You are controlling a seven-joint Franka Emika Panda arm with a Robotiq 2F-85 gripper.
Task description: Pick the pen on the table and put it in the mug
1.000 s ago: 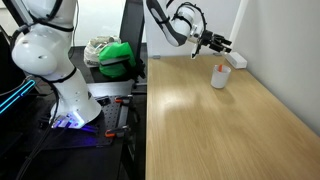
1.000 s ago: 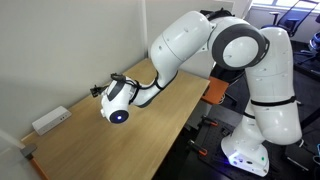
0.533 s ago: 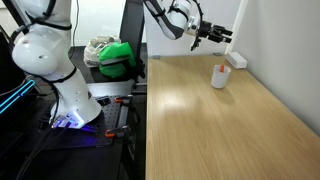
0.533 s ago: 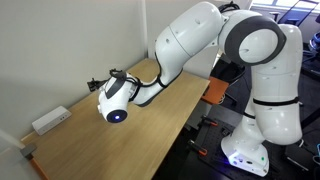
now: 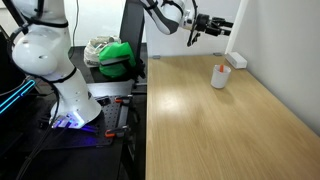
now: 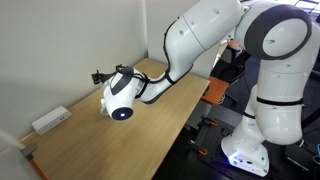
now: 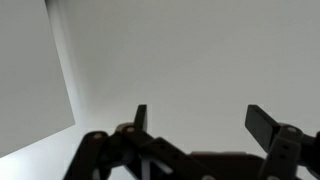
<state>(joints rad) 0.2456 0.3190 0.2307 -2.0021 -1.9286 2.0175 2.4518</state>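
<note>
Arm [image 6: 205, 35] stretched out high, jaws wide apart, empty

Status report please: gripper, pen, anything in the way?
Gripper open, empty, high and away from mug. Pen stands in mug, orange end showing. White block behind mug, apart.

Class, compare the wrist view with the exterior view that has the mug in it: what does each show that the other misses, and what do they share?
Only the wrist view: the jaws close up, spread apart with nothing between them. Only the exterior view: the table, the mug with the pen sticking out of it, and a green object beside the table. Both: the gripper, with a pale wall behind it.
</note>
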